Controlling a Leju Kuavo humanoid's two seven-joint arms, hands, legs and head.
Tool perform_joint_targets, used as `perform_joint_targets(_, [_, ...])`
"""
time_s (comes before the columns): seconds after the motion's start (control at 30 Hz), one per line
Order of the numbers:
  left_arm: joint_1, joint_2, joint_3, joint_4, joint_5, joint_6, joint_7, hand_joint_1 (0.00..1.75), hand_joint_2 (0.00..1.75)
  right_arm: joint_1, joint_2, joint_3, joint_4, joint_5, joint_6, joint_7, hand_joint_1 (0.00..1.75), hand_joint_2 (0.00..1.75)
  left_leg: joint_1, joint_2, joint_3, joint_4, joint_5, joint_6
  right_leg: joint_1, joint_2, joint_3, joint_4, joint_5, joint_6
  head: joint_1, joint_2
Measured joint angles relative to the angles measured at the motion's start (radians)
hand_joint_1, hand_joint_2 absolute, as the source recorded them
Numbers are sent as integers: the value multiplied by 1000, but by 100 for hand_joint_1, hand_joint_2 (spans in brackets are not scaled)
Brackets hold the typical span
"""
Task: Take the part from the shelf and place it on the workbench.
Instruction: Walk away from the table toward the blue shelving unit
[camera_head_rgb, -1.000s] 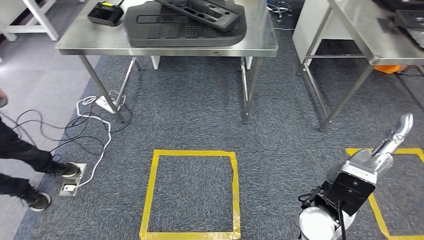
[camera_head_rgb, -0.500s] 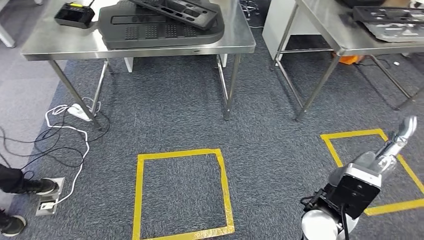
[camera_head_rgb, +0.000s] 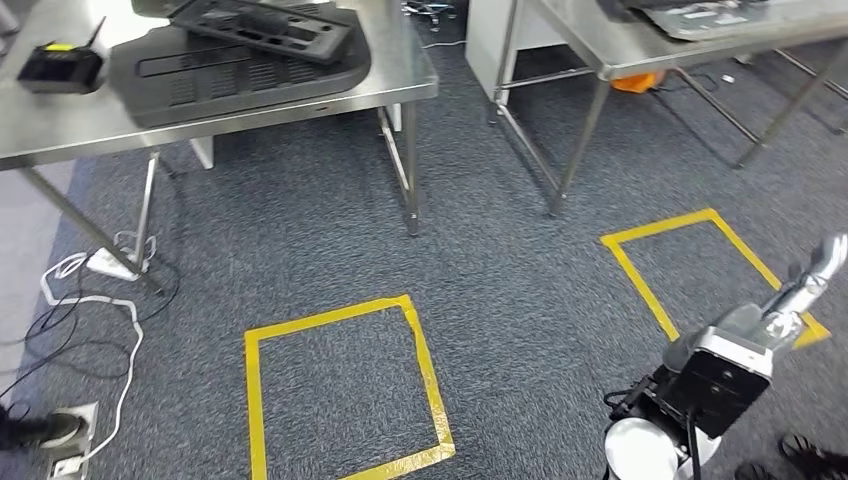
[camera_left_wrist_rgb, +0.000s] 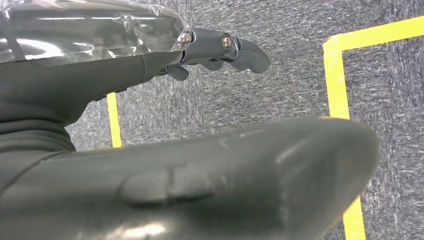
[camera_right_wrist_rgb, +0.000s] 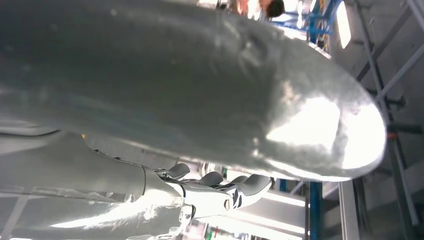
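yellow tape squares (camera_head_rgb: 345, 385) on carpet | white cable (camera_head_rgb: 90, 300) | black device (camera_head_rgb: 62, 68)

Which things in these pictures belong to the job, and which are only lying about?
For the job:
- steel workbench
- large black moulded part on it, smaller black tray on top
- left hand
- right hand

Lying about:
- black handheld device
- white cable
- yellow tape squares
- second table

Yellow tape squares (camera_head_rgb: 340, 390), speckled grey carpet (camera_head_rgb: 500, 270)
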Motion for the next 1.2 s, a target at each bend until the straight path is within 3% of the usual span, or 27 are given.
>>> perform_joint_targets(0.03, [1, 0, 0, 1, 0, 0, 0, 0, 0, 0, 0, 1, 0, 1, 0, 1, 0, 0, 0, -4, -26, 54, -17, -1, 0, 12, -1, 2, 0, 0, -7, 0])
perform_joint_targets(0.07, [2, 0, 0, 1, 1, 0, 0, 0, 0, 0, 0, 1, 0, 1, 0, 1, 0, 0, -1, -5, -39, 78, -16, -1, 0, 23, -1, 4, 0, 0, -11, 0])
perform_joint_targets(0.1, [3, 0, 0, 2, 1, 0, -1, 0, 0, 0, 0, 1, 0, 2, 0, 2, 0, 0, -1, -6, -36, 66, 4, 0, 0, 36, -2, 7, -1, 1, -13, 0])
perform_joint_targets(0.13, [2, 0, 0, 2, 1, 0, -2, 0, 0, 0, -1, 2, 0, 2, 0, 3, 0, 0, 0, -12, -15, 16, 40, 1, -1, 48, -2, 10, -2, 3, -15, 0])
perform_joint_targets(0.2, [2, 0, 0, 2, 1, 0, -4, 0, 0, -1, -1, 2, 0, 2, 0, 5, 0, 0, 6, -52, 36, -114, 102, 2, -1, 73, -6, 22, -8, 10, -21, 0])
perform_joint_targets(0.27, [2, 0, 0, 3, 1, 0, -6, 0, 0, -2, -1, 4, 0, 3, 0, 7, 0, 0, 9, -83, 57, -178, 120, 4, -1, 95, -16, 32, -11, 20, -22, 0])
perform_joint_targets(0.33, [1, 0, 0, 3, 2, 0, -7, 0, 0, -2, -2, 6, 0, 3, 0, 8, 0, 0, 8, -68, 57, -183, 121, 13, -3, 115, -22, 32, -9, 30, -20, 0])
perform_joint_targets(0.37, [0, 0, 0, 3, 3, 0, -7, 0, 0, -1, -2, 6, 0, 3, 0, 8, 0, 0, 9, -57, 58, -186, 123, 19, -3, 110, -25, 37, -11, 35, -20, 0])
perform_joint_targets(0.43, [-1, 0, 0, 3, 4, -1, -8, 0, 0, -1, -2, 6, -1, 3, 0, 8, 0, 0, 12, -32, 60, -191, 126, 30, -2, 67, -50, 90, -44, 45, -9, 0])
perform_joint_targets(0.5, [1, 0, 1, 3, 5, -1, -8, 0, 0, -2, -3, 6, 0, 3, 0, 8, 0, 0, 10, -6, 61, -192, 124, 36, -3, 15, -109, 211, -104, 54, 5, 0])
perform_joint_targets(0.57, [3, 0, 1, 4, 7, -1, -8, 0, 0, -1, -3, 6, 0, 2, 0, 8, 0, 0, 8, 21, 62, -192, 121, 39, -8, -1, -157, 307, -132, 59, 12, 0])
perform_joint_targets(0.6, [3, 0, 1, 4, 8, -1, -8, 0, 0, 0, -3, 6, 0, 2, 0, 8, 0, 0, 7, 33, 64, -192, 119, 39, -9, -5, -157, 306, -119, 58, 15, 0])
perform_joint_targets(0.63, [3, 0, 0, 4, 8, -1, -8, 0, 0, 0, -3, 6, 0, 2, 0, 8, 0, 0, 7, 44, 67, -192, 117, 38, -9, -9, -137, 266, -89, 55, 19, 0])
perform_joint_targets(0.67, [3, 0, 0, 5, 8, -1, -8, 0, 0, -1, -3, 6, 0, 2, 0, 8, 0, 0, 7, 54, 71, -192, 114, 36, -7, -24, -101, 193, -52, 50, 23, 0])
perform_joint_targets(0.73, [2, 0, 0, 5, 8, -1, -8, 0, 0, -1, -3, 6, -1, 2, 0, 6, 0, 0, 3, 73, 80, -194, 108, 28, 4, -66, -40, 68, -8, 36, 27, 0])
perform_joint_targets(0.77, [2, 0, 0, 5, 9, -1, -8, 0, 0, -2, -3, 6, -1, 1, 0, 5, 0, 0, 2, 81, 84, -195, 106, 24, 10, -79, -26, 36, -2, 30, 28, 0])
perform_joint_targets(0.83, [1, -1, 0, 4, 9, -1, -8, 0, 0, -1, -3, 6, -1, 1, 0, 3, 0, 0, 0, 100, 92, -202, 106, 13, 15, -65, -26, 26, -2, 22, 27, 0])
perform_joint_targets(0.87, [0, -2, 0, 4, 9, -1, -8, 0, 0, 0, -3, 6, -2, 0, 0, 3, 0, 0, 1, 98, 97, -201, 101, 7, 12, -53, -24, 20, 2, 18, 26, 0])
perform_joint_targets(0.93, [-2, -2, 0, 4, 9, -1, -7, 0, 0, 0, -3, 6, -4, 0, 0, 1, 0, 0, 2, 56, 90, -164, 72, -2, 5, -32, -17, 6, 10, 9, 19, 0])
perform_joint_targets(1.0, [0, -2, 1, 5, 9, -1, -7, 0, 0, -1, -3, 7, -4, -1, 0, 1, 0, 0, 3, 5, 40, -51, 11, -4, 2, -12, -15, 2, 13, 2, 5, 0])
perform_joint_targets(1.07, [3, -2, 1, 5, 10, -1, -7, 0, 0, 0, -2, 8, -4, -2, 0, 1, 0, 0, 2, -6, -18, 59, -25, -5, 3, 14, -17, 7, 11, -2, -7, 0])
perform_joint_targets(1.1, [4, -2, 0, 5, 10, -1, -7, 0, 0, 1, -2, 8, -4, -2, 0, 1, 0, 0, 2, -8, -27, 70, -15, -4, 4, 29, -17, 11, 9, -2, -10, 0])
perform_joint_targets(1.13, [4, -2, 0, 5, 10, -1, -7, 0, 0, 1, -2, 9, -4, -2, 0, 1, 0, 0, 3, -10, -19, 41, 14, -4, 3, 43, -17, 15, 7, -1, -13, 0])
perform_joint_targets(1.2, [3, -2, 1, 6, 10, -1, -7, 0, 0, 2, -2, 9, -4, -4, 0, -1, 0, 0, 7, -39, 30, -83, 85, -1, 2, 70, -19, 27, 0, 4, -18, 0])
